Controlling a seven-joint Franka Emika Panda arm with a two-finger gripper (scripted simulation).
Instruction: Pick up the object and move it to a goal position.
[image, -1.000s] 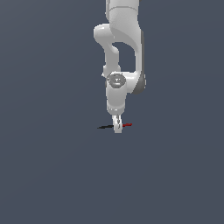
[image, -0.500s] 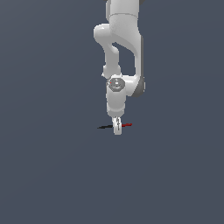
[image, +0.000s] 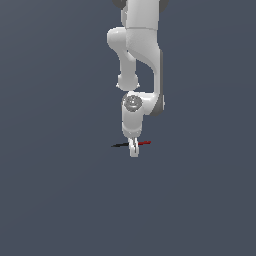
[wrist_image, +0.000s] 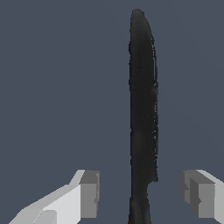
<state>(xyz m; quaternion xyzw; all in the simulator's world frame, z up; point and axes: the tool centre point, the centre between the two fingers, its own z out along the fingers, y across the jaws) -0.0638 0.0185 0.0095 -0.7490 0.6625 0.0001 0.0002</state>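
Observation:
The object (image: 144, 143) is a very slender knife lying flat on the dark grey floor. Its red half points to the exterior view's right, and its black tapering half (image: 119, 145) points to that view's left. My gripper (image: 133, 150) hangs straight down over the object's middle. In the wrist view the black blade-like half (wrist_image: 142, 109) runs between the two fingers. The gripper (wrist_image: 139, 194) is open: one grey pad (wrist_image: 89, 194) and the other (wrist_image: 197, 197) stand on either side of the object, apart from it. The red half is almost entirely out of the wrist view.
The white arm (image: 141, 45) rises above the gripper to the top of the exterior view. A plain dark grey floor (image: 60, 190) spreads all around, and nothing else shows on it.
The arm's wrist has come down a little toward the object. The object has not moved.

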